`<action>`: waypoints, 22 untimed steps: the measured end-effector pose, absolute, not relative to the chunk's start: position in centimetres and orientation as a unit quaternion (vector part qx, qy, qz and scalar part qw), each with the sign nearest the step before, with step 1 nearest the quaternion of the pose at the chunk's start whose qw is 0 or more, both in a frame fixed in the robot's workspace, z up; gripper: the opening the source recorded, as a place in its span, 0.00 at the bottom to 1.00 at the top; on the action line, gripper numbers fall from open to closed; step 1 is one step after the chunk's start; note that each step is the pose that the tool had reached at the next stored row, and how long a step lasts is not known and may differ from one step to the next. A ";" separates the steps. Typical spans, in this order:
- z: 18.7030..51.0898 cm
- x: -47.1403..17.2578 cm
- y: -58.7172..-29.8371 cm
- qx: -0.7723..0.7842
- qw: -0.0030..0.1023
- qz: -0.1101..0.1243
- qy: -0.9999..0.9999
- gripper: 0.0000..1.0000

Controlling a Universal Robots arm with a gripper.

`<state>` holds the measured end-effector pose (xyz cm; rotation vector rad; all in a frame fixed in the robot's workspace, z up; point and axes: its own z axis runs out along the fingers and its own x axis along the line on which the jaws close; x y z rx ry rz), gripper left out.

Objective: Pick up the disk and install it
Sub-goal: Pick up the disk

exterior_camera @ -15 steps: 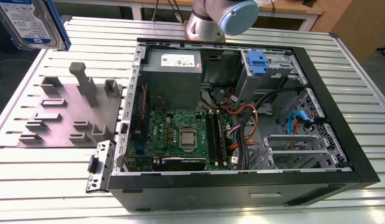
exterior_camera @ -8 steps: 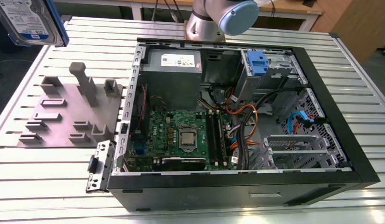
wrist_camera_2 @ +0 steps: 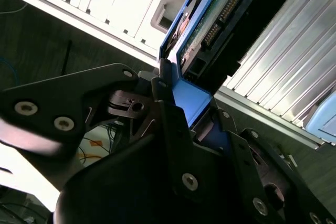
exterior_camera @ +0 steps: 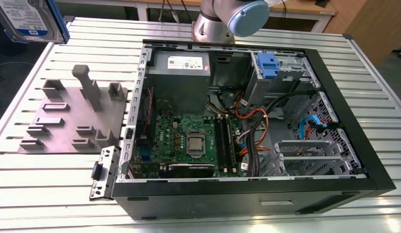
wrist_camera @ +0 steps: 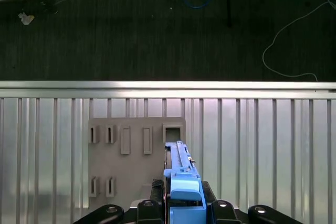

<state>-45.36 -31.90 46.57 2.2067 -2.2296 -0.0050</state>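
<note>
Your gripper [wrist_camera: 185, 205] is clamped on the disk [wrist_camera: 180, 161], held above the grey fixture plate [wrist_camera: 131, 156]: pickup is done, installation in the open computer case [exterior_camera: 252, 194] is left to do

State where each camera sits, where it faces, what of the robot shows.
Exterior view: off the arm, raised, looking down on the open computer case; the arm shows.
First wrist view: at the wrist, looking down past the gripper at the grey fixture plate.
Second wrist view: at the wrist, close behind the gripper's black links.
Shared: both wrist views show the jaws shut on the disk.
</note>
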 end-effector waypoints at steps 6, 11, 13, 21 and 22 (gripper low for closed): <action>47.4 -45.4 -31.9 0.703 0.002 -0.002 -0.711 0.36; 48.0 -45.4 -31.9 0.703 0.002 -0.002 -0.711 0.36; 48.3 -45.4 -31.9 0.703 0.002 -0.002 -0.711 0.36; 48.4 -45.4 -31.9 0.703 0.002 -0.002 -0.711 0.36; 48.4 -45.4 -32.0 0.703 0.002 -0.002 -0.711 0.36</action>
